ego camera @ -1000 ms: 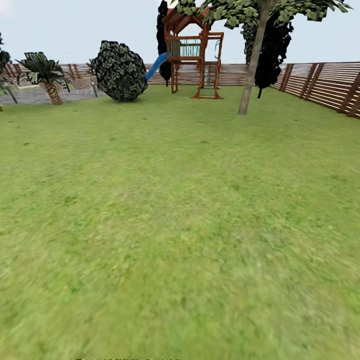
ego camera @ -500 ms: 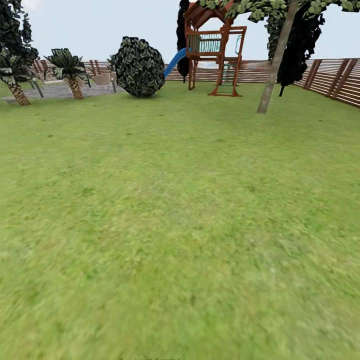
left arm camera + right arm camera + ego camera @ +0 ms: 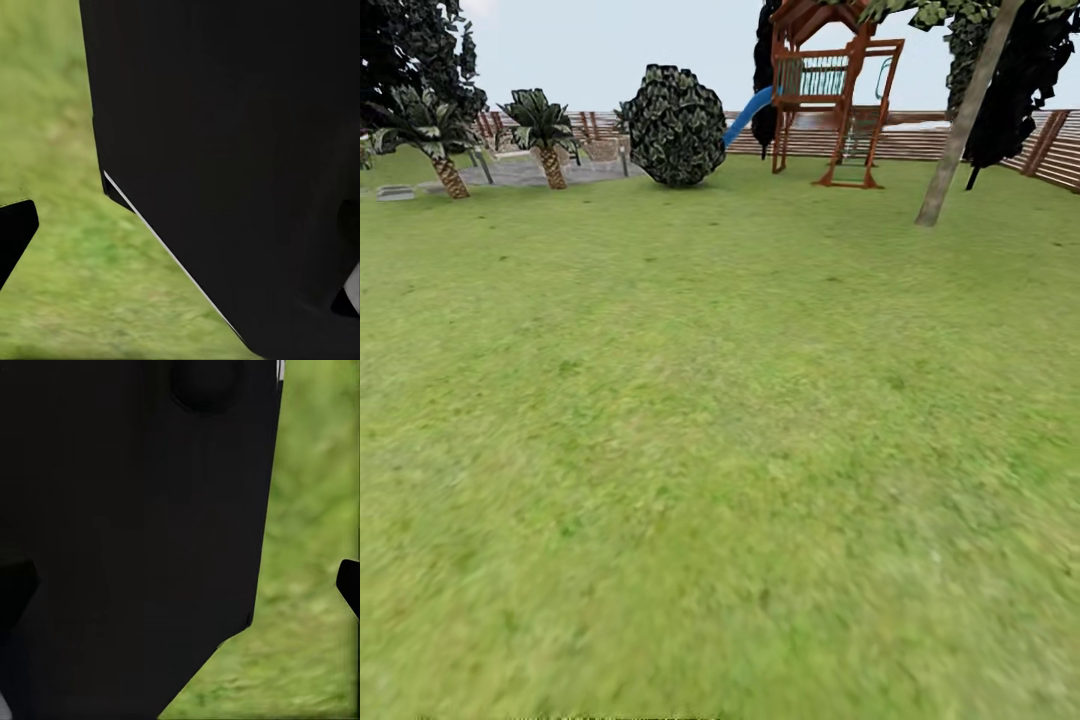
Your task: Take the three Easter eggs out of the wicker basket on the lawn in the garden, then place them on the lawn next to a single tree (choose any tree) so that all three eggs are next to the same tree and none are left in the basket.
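Ahead, lawn [image 3: 720,450], tree [image 3: 965,120], playset [image 3: 830,95], no writing, tool states untellable

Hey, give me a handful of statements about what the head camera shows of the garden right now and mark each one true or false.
1. A wooden playset with a blue slide stands at the far side of the lawn. True.
2. The round dark bush stands to the right of the playset. False: it stands to the playset's left.
3. A bare leaning tree trunk rises from the grass at the upper right. True.
4. Two short palms stand at the far left near grey paving. True.
5. A brick wall closes the garden behind the playset. False: it is a brown slatted wooden fence.
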Tool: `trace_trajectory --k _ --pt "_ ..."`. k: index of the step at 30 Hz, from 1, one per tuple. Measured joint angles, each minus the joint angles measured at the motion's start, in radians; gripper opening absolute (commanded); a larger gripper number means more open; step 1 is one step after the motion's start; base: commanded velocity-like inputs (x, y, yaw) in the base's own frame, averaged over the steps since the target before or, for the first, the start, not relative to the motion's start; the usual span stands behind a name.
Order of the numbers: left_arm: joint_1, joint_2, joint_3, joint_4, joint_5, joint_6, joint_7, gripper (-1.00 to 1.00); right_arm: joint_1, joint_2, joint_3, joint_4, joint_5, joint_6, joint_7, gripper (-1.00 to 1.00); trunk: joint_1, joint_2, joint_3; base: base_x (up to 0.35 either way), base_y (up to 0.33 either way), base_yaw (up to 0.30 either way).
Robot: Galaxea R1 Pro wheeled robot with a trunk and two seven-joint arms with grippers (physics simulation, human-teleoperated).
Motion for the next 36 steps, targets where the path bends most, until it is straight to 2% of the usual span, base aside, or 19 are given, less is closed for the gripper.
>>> trace_trajectory --k 36 --pt "0.0 0.0 0.0 0.0 0.0 0.0 0.001 1.0 0.0 -0.002 0.0 0.0 0.0 0.0 0.0 1.0 0.0 0.0 -0.04 0.0 0.0 0.213"
